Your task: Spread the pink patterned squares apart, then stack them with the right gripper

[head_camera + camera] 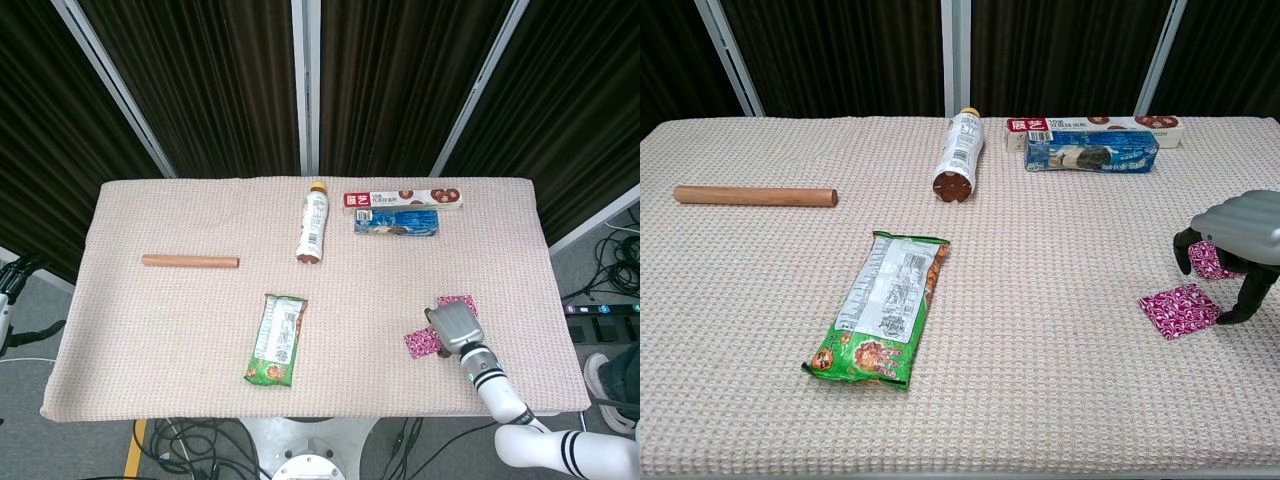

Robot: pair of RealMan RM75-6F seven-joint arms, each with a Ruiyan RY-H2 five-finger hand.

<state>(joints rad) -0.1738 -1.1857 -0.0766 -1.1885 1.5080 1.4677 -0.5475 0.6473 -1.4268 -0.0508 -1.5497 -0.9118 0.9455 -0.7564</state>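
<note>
Your right hand [1232, 262] hangs released, fingers arched beside the near pink square [1180, 309]; the far pink square [460, 301] lies just beyond. Pinch too shallow and the thin fabric could slide or bunch.

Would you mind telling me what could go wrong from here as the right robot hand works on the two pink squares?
The right robot hand hovers with curved fingers by the near pink square; lying flat on the woven tablecloth, it may slide rather than lift. The far pink square is partly hidden behind the robot hand, so it might get nudged. Both lie close together, so a push could send one into the other.
</note>
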